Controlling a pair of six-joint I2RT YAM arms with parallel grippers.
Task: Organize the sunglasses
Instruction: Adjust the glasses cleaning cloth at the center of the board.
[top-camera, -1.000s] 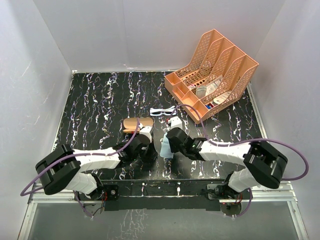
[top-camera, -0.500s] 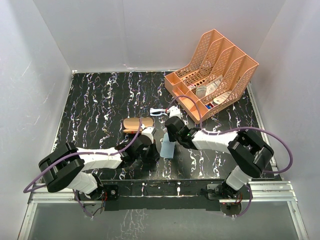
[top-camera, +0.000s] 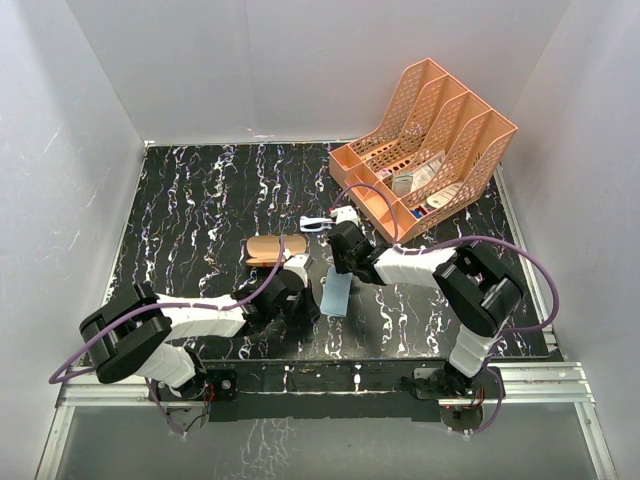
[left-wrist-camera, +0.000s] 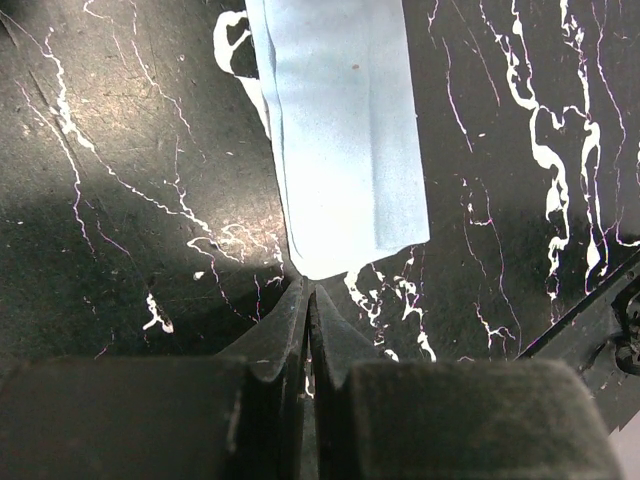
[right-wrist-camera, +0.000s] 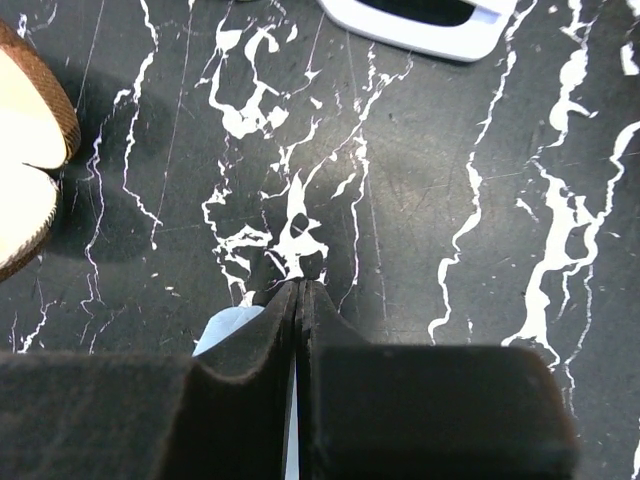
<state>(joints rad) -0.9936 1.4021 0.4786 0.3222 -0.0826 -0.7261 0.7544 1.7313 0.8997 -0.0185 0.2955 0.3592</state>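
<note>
Flanking the sunglasses (top-camera: 315, 223) are a brown case (top-camera: 275, 247) (plaid) and peach organizer (top-camera: 400, 105).

A black table (top-camera: 180, 220) veined with white carries four things. An orange file rack (top-camera: 415, 95) stands toward the far right corner. The sunglasses (top-camera: 315, 223) lie just left of the rack's near end. A brown case (top-camera: 277, 247) lies nearer and to their left. A light blue cloth (top-camera: 336, 295), folded narrow, lies flat to the right of the case, closer to the front edge.
</note>
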